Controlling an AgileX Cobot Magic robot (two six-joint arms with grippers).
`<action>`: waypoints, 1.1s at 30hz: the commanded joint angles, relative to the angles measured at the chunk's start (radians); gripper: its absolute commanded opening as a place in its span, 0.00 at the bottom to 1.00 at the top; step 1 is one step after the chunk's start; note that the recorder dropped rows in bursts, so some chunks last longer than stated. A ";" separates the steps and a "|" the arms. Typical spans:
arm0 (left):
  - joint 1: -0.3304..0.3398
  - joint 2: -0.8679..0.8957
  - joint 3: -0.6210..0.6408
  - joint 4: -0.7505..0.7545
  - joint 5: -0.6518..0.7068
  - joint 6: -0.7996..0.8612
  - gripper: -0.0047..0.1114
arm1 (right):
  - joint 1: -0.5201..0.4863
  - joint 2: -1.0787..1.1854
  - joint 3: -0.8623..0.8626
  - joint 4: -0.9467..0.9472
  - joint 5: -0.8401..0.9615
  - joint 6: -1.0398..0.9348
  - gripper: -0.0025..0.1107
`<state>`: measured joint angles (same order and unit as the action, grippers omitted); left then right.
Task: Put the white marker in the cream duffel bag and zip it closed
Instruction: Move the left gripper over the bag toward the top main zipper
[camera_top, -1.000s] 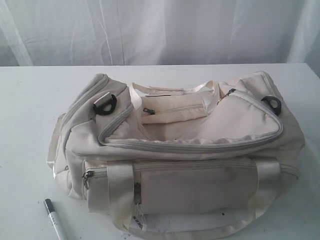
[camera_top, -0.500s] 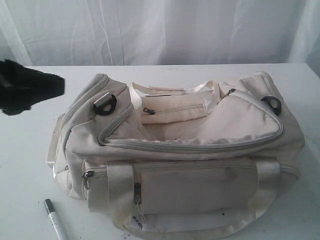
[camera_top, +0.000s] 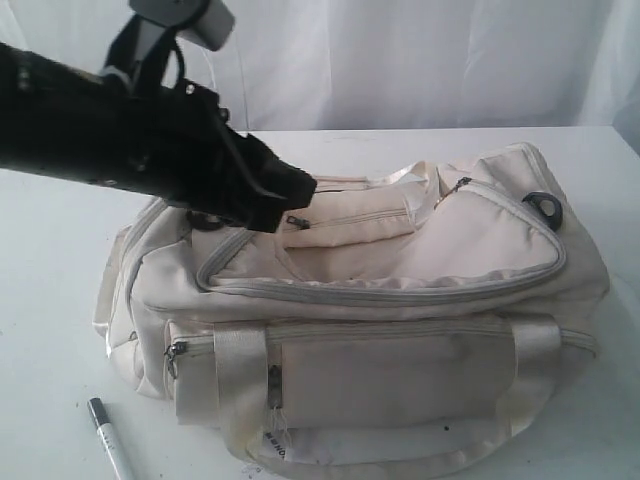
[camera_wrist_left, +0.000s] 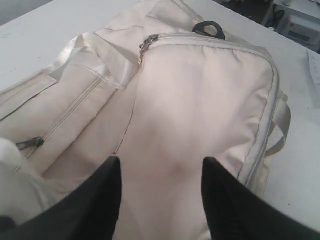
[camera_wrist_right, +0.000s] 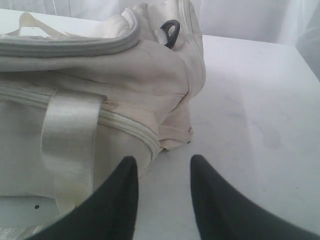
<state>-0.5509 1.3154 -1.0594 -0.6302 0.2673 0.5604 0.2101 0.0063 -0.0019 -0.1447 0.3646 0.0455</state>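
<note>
- left gripper (camera_wrist_left: 159, 192), two smooth black tapered fingers (camera_wrist_left: 107, 195): spread apart, nothing between them, poised over the bag's top flap.
- large, soft woven-fabric cream duffel bag (camera_top: 400, 370): slumped and creased. It lies directly under the left gripper, and its end wall is just beside the right gripper.
- grey zipper (camera_top: 380, 293), ribbed tape: runs round the edge of the top flap below the left gripper. Whether it is fully shut cannot be told.
- small metal zipper pull (camera_wrist_left: 149, 41): at the flap's corner, ahead of the left gripper's fingertips.
- black plastic loop (camera_wrist_left: 209, 29), glossy with a rounded opening: just past that pull, farther from the left gripper.
- right gripper (camera_wrist_right: 160, 192), the same black tapered fingers: parted and empty, with bare table showing in the gap.
- shiny cream webbing strap (camera_wrist_right: 70, 135), flat satin-like band: runs down the bag's side, near the right gripper.
- slim white marker (camera_top: 108, 440), cylindrical with a dark grey cap: lies flat on the table outside the bag, by its front corner, well apart from the left gripper.
- white table (camera_top: 40, 260), matte, faintly smudged: under both grippers.
</note>
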 joint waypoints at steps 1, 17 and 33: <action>-0.066 0.108 -0.077 -0.031 -0.045 0.005 0.50 | -0.004 -0.006 0.002 -0.007 -0.007 0.005 0.32; -0.201 0.304 -0.233 -0.043 0.023 0.108 0.50 | -0.004 -0.006 0.002 -0.007 -0.007 0.005 0.32; -0.210 0.289 -0.233 -0.039 0.059 0.195 0.57 | -0.004 -0.006 0.002 -0.007 -0.007 0.005 0.32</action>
<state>-0.7739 1.6339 -1.2868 -0.6603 0.3257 0.7528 0.2101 0.0063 -0.0019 -0.1447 0.3646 0.0455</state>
